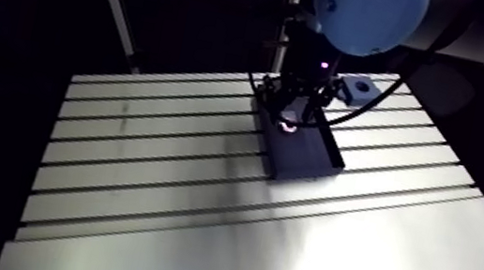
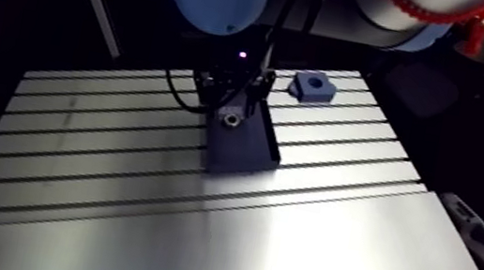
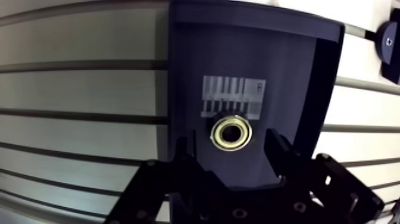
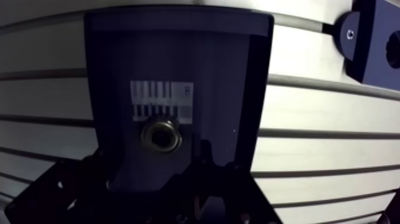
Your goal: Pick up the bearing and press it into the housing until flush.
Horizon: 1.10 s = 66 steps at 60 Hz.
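Note:
A brass-ringed bearing lies in a dark tray, just below a white striped label. My gripper hangs low over it and is open. One finger stands on each side of the bearing, with a gap showing on both sides. The blue housing, a block with a round bore, sits on the table beyond the tray's far corner. In the arm view the gripper reaches into the tray's far end, and the housing lies just to the right of it.
The slotted aluminium table spreads out to either side of the tray. A smooth plate covers its near part. The tray's raised walls flank the gripper closely.

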Motion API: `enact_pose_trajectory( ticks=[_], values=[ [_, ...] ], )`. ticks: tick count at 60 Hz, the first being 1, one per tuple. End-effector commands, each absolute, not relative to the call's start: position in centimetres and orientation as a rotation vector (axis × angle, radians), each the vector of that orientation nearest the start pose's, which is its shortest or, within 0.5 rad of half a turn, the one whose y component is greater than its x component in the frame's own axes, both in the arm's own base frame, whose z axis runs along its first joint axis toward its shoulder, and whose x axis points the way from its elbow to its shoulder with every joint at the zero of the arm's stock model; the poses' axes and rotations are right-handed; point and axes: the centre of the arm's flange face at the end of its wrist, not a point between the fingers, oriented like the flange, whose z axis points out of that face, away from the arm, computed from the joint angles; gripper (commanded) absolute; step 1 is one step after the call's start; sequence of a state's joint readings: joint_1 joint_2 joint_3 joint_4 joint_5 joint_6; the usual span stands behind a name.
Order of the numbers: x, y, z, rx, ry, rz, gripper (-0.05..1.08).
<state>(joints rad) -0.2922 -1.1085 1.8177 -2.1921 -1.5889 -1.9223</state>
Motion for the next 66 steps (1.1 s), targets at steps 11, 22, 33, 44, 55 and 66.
enact_pose_trajectory(
  ticks=[11, 22, 33, 44, 55, 66],
  values=[
    [-59.4, 3.92, 17.62, -0.099, 3.067, -0.006, 0.34],
    [-59.42, 3.94, 17.55, -0.099, 3.067, -0.004, 0.34],
    [-59.43, 3.94, 17.47, -0.101, 3.067, -0.004, 0.35],
    [-59.38, 3.96, 16.98, -0.099, 3.058, -0.004, 0.35],
    [-59.43, 3.99, 17.03, -0.099, 3.059, -0.001, 0.37],
    [-59.41, 3.99, 17.02, -0.099, 3.057, -0.001, 0.4]
  ],
)
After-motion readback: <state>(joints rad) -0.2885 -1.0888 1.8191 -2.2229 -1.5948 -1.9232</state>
